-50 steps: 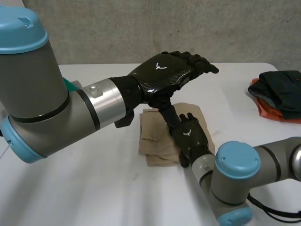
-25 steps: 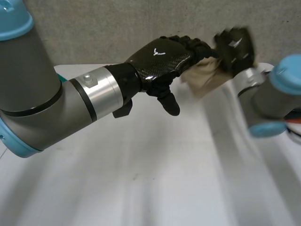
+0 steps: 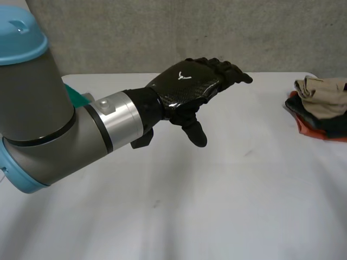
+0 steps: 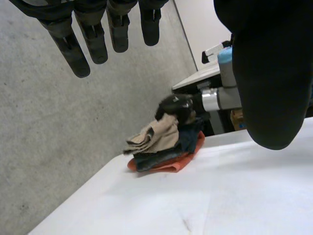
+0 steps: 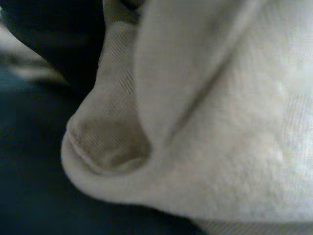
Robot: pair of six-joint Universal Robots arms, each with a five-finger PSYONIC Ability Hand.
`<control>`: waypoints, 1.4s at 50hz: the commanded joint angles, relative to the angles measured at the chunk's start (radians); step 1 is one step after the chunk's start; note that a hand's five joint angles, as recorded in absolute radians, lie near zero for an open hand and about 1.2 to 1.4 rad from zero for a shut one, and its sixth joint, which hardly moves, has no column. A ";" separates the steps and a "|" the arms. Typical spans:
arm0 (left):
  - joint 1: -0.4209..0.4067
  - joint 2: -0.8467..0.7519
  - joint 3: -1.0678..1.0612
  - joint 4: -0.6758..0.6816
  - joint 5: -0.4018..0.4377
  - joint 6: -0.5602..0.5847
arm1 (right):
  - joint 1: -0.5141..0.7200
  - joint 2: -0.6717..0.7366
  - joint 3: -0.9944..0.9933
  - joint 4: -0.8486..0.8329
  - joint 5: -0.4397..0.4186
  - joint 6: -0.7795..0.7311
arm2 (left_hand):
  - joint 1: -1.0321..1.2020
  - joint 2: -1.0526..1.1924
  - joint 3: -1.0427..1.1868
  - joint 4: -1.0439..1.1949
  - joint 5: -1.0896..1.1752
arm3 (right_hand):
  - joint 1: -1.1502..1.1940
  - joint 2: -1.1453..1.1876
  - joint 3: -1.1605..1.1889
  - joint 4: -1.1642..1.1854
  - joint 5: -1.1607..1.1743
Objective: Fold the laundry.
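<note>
A folded tan cloth (image 3: 321, 95) lies on top of a pile of dark and orange clothes (image 3: 317, 129) at the table's far right edge. In the left wrist view my right hand (image 4: 175, 105) sits on the back end of the tan cloth (image 4: 154, 138), shut on it, with its grey arm (image 4: 226, 95) reaching in from behind the pile. The right wrist view has the tan cloth (image 5: 220, 122) pressed close under the palm. My left hand (image 3: 190, 81) hovers open above the middle of the white table (image 3: 217, 206), fingers (image 4: 93, 36) straight, holding nothing.
A bit of teal cloth (image 3: 77, 98) peeks out behind my left arm at the table's left side. A grey wall (image 3: 179, 32) runs along the table's far edge.
My right hand closed on the tan cloth at the table's middle, lifted it and carried it to the pile at the right. The left hand has stayed where it was.
</note>
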 commanded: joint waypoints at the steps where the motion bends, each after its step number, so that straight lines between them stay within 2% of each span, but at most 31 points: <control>1: -0.001 -0.016 -0.003 0.000 -0.001 0.000 | -0.062 0.033 -0.004 0.054 -0.086 -0.070 | 0.018 -0.004 -0.012 0.000 -0.017 | -0.367 -0.499 -0.500 -0.535 -0.489; 2: -0.001 -0.016 0.000 0.000 -0.001 0.000 | -0.065 0.015 0.005 0.054 -0.086 -0.077 | 0.018 -0.004 -0.012 0.000 -0.017 | -0.778 -0.911 -0.912 -0.947 -0.901; 3: -0.001 -0.016 0.001 0.000 -0.001 0.000 | -0.071 -0.005 0.018 0.056 -0.086 -0.084 | 0.018 -0.004 -0.012 0.000 -0.017 | -0.855 -0.987 -0.988 -1.023 -0.977; 12: -0.018 -0.011 0.014 0.005 -0.001 0.000 | -0.074 -0.300 0.228 0.085 -0.065 -0.077 | 0.018 -0.004 -0.012 0.000 -0.017 | -0.855 -0.987 -0.988 -1.023 -0.977; 16: -0.027 -0.010 0.009 0.005 -0.003 0.000 | -0.082 -0.378 0.272 0.172 0.021 -0.066 | 0.018 -0.004 -0.012 0.000 -0.017 | -0.855 -0.987 -0.988 -1.023 -0.977; 19: -0.033 -0.002 0.003 0.005 -0.006 0.000 | -0.082 -0.404 0.265 0.255 0.188 -0.077 | 0.018 -0.004 -0.012 0.000 -0.017 | -0.855 -0.987 -0.988 -1.023 -0.977; 20: -0.033 -0.002 0.003 0.005 -0.009 0.000 | -0.083 -0.416 0.253 0.298 0.302 -0.089 | 0.018 -0.004 -0.012 0.000 -0.017 | -0.855 -0.987 -0.988 -1.023 -0.977; 23: -0.035 0.004 0.008 0.005 -0.021 -0.002 | -0.086 -0.449 0.214 0.360 0.484 -0.145 | 0.018 -0.004 -0.012 0.000 -0.017 | -0.855 -0.987 -0.988 -1.023 -0.977; 24: -0.035 0.009 0.011 0.005 -0.026 -0.002 | -0.085 -0.473 0.175 0.386 0.597 -0.211 | 0.018 -0.004 -0.012 0.000 -0.017 | -0.855 -0.987 -0.988 -1.023 -0.977; 28: -0.038 0.036 0.038 0.018 -0.072 -0.024 | -0.076 -0.504 0.092 0.389 0.754 -0.374 | 0.018 -0.004 -0.012 0.000 -0.017 | -0.855 -0.987 -0.988 -1.023 -0.977; 31: -0.033 0.047 0.086 0.054 -0.145 -0.086 | -0.035 -0.521 0.073 0.322 0.738 -0.387 | 0.021 -0.001 -0.009 0.003 -0.014 | -0.855 -0.987 -0.988 -1.023 -0.977; 35: -0.013 0.072 0.150 0.113 -0.292 -0.173 | 0.102 -0.603 0.104 0.188 0.664 -0.301 | 0.079 0.057 0.050 0.061 0.045 | -0.855 -0.987 -0.988 -1.023 -0.977; 36: 0.017 0.085 0.168 0.139 -0.366 -0.187 | 0.149 -0.648 0.148 0.142 0.623 -0.257 | 0.088 0.066 0.059 0.070 0.054 | -0.855 -0.987 -0.988 -1.023 -0.977; 39: 0.118 0.098 0.185 0.161 -0.458 -0.181 | 0.211 -0.726 0.251 0.078 0.549 -0.201 | 0.091 0.069 0.062 0.073 0.057 | -0.855 -0.987 -0.988 -1.023 -0.977; 40: 0.208 0.098 0.185 0.164 -0.499 -0.166 | 0.252 -0.772 0.327 0.036 0.493 -0.178 | 0.091 0.069 0.062 0.073 0.057 | -0.855 -0.987 -0.988 -1.023 -0.977; 43: 0.321 0.089 0.179 0.164 -0.533 -0.117 | 0.327 -0.814 0.447 -0.017 0.413 -0.161 | 0.088 0.066 0.059 0.070 0.054 | -0.855 -0.987 -0.988 -1.023 -0.977; 44: 0.379 0.072 0.169 0.166 -0.540 -0.057 | 0.384 -0.824 0.517 -0.033 0.385 -0.164 | 0.086 0.063 0.056 0.067 0.051 | -0.855 -0.987 -0.988 -1.023 -0.977; 47: 0.447 0.002 0.158 0.163 -0.541 0.073 | 0.479 -0.831 0.625 -0.030 0.368 -0.163 | 0.068 0.046 0.038 0.050 0.033 | -0.855 -0.987 -0.988 -1.023 -0.977; 48: 0.476 -0.063 0.158 0.166 -0.543 0.157 | 0.499 -0.829 0.650 -0.025 0.371 -0.164 | 0.062 0.040 0.032 0.044 0.027 | -0.855 -0.987 -0.988 -1.023 -0.977; 51: 0.508 -0.160 0.153 0.172 -0.538 0.302 | 0.564 -0.815 0.731 0.005 0.383 -0.173 | 0.036 0.014 0.006 0.017 0.001 | -0.855 -0.987 -0.988 -1.023 -0.977; 52: 0.530 -0.236 0.158 0.179 -0.537 0.399 | 0.575 -0.814 0.749 0.016 0.385 -0.179 | 0.027 0.005 -0.003 0.009 -0.008 | -0.855 -0.987 -0.988 -1.023 -0.977; 55: 0.576 -0.372 0.173 0.233 -0.527 0.512 | 0.598 -0.794 0.818 0.045 0.393 -0.205 | 0.015 -0.007 -0.015 -0.003 -0.020 | -0.855 -0.987 -0.988 -1.023 -0.977; 58: 0.597 -0.488 0.199 0.313 -0.511 0.551 | 0.605 -0.766 0.872 0.051 0.399 -0.241 | 0.018 -0.004 -0.012 0.000 -0.017 | -0.855 -0.987 -0.988 -1.023 -0.977; 61: 0.608 -0.608 0.248 0.423 -0.460 0.552 | 0.614 -0.748 0.901 0.051 0.406 -0.270 | 0.038 0.016 0.009 0.020 0.004 | -0.855 -0.987 -0.988 -1.023 -0.977; 62: 0.611 -0.656 0.277 0.472 -0.420 0.555 | 0.619 -0.742 0.917 0.051 0.408 -0.284 | 0.041 0.019 0.012 0.023 0.007 | -0.855 -0.987 -0.988 -1.023 -0.977; 65: 0.620 -0.723 0.325 0.520 -0.376 0.557 | 0.616 -0.740 0.932 0.053 0.414 -0.291 | 0.050 0.028 0.020 0.032 0.016 | -0.855 -0.987 -0.988 -1.023 -0.977; 69: 0.631 -0.789 0.395 0.542 -0.337 0.557 | 0.605 -0.739 0.963 0.045 0.416 -0.294 | 0.355 0.333 0.325 0.336 0.320 | -0.855 -0.987 -0.988 -1.023 -0.977; 70: 0.631 -0.798 0.414 0.542 -0.336 0.557 | 0.605 -0.739 0.972 0.041 0.416 -0.297 | 0.638 0.615 0.608 0.619 0.603 | -0.855 -0.987 -0.988 -1.023 -0.977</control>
